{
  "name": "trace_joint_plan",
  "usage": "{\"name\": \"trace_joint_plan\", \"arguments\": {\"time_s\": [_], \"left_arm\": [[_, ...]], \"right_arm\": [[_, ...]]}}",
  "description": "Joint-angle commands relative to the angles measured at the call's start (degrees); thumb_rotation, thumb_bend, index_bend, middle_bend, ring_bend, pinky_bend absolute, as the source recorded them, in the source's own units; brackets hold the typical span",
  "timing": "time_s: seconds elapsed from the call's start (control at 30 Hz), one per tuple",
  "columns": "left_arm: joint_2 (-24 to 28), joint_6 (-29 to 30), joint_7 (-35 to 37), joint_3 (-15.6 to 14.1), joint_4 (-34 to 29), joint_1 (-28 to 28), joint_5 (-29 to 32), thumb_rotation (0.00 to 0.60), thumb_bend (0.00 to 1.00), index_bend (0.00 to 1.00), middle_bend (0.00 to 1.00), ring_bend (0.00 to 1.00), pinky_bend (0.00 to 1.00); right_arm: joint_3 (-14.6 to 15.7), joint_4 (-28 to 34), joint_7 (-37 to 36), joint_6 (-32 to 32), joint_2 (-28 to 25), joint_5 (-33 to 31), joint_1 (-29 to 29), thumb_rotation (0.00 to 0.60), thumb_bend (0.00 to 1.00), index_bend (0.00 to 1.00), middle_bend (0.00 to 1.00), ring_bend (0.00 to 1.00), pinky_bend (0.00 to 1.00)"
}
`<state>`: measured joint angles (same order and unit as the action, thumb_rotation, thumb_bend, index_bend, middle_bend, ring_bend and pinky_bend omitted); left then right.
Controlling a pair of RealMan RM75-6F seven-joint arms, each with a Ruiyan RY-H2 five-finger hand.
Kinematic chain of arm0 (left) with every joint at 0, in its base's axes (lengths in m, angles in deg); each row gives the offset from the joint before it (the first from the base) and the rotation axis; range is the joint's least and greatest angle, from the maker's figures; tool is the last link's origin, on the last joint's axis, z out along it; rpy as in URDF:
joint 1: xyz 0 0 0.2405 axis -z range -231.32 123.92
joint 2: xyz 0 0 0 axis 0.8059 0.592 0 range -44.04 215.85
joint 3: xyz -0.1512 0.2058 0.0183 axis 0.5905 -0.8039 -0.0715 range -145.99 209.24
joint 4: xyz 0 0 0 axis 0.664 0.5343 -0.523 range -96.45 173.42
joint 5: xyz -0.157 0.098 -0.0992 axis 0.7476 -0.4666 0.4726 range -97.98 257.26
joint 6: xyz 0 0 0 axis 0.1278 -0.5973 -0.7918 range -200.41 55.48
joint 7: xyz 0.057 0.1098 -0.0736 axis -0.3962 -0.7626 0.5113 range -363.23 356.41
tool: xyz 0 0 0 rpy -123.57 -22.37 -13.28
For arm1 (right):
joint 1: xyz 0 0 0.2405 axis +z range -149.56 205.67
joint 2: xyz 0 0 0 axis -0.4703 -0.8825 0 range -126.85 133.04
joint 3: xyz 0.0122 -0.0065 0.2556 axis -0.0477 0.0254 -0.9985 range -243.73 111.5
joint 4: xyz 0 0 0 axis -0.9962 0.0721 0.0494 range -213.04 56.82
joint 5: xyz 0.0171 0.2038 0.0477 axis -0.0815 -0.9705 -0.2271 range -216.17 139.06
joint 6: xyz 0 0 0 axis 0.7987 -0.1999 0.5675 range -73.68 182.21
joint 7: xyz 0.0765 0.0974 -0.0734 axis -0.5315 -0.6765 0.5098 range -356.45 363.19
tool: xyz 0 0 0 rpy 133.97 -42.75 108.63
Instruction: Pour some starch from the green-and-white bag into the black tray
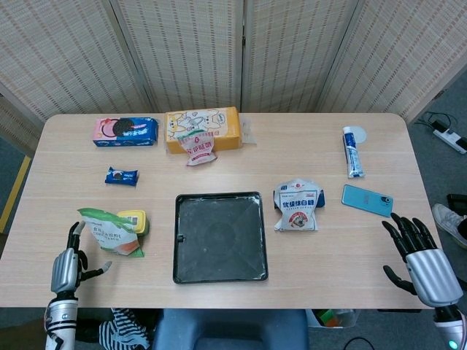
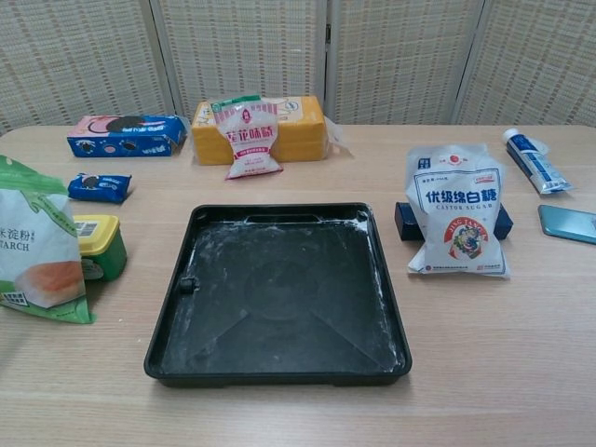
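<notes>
The green-and-white starch bag [image 1: 109, 230] [image 2: 37, 244] stands at the table's front left, leaning against a small yellow-lidded tub [image 1: 133, 220] [image 2: 99, 244]. The black tray [image 1: 219, 236] [image 2: 285, 291] lies in the middle, dusted with white powder. My left hand [image 1: 69, 266] hovers over the front left edge, fingers spread and empty, a short way left of and nearer than the bag. At the front right corner my right hand [image 1: 419, 257] is spread and empty, far from the tray. Neither hand shows in the chest view.
A white castor sugar bag [image 1: 297, 205] leans on a dark box right of the tray. A blue phone [image 1: 367, 199] and a toothpaste tube [image 1: 352, 151] lie far right. A yellow box [image 1: 202, 128], a pink-white pouch [image 1: 198, 146], a cookie box [image 1: 125, 131] and a small cookie pack [image 1: 120, 176] lie behind.
</notes>
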<state>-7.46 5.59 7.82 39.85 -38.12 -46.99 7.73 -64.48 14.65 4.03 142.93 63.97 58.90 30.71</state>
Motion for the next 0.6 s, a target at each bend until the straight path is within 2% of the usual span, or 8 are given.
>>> {"name": "trace_joint_plan", "arguments": {"time_s": [0.03,0.43,0.6], "left_arm": [[-0.7,0.1,-0.2,0.6,0.4,0.1,0.5,0.600,0.13,0.00,0.00,0.78,0.81],[-3.9,-0.2,-1.2,3.2,2.4,0.5,3.6,0.600,0.13,0.00,0.00,0.78,0.81],[-4.1,-1.0,-1.2,3.0,2.2,0.5,3.7,0.600,0.13,0.00,0.00,0.79,0.81]], "right_arm": [[0.0,0.0,0.1,0.1,0.1,0.0,0.0,0.600,0.31,0.00,0.00,0.00,0.00],[0.0,-0.1,0.1,0.1,0.1,0.2,0.0,0.600,0.31,0.00,0.00,0.00,0.00],[0.0,-0.1,0.0,0.4,0.1,0.4,-0.1,0.600,0.31,0.00,0.00,0.00,0.00]]}}
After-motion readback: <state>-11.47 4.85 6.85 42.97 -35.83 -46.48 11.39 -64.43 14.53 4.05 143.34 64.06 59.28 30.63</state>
